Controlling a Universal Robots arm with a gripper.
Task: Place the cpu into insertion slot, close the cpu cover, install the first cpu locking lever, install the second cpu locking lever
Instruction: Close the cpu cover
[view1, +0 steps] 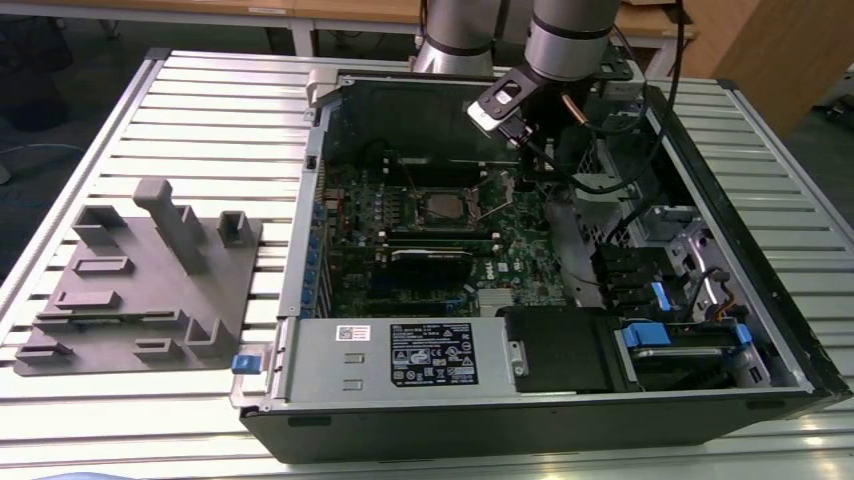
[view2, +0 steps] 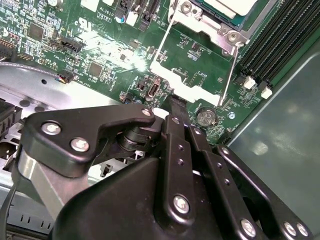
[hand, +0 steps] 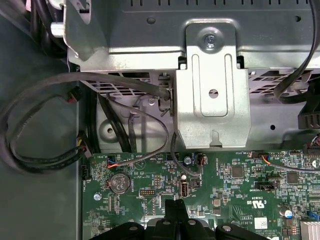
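The cpu (view1: 441, 207), a small silvery-grey square, is sitting in the black-rimmed insertion slot (view1: 412, 208); near it the gripper (view2: 172, 102) is hovering, fingers (view2: 172, 131) clenched, grasping nothing.

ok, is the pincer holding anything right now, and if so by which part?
Nothing is held. The pincer is shut with nothing between its tips, over the green motherboard. The cpu lies apart from it on the board.
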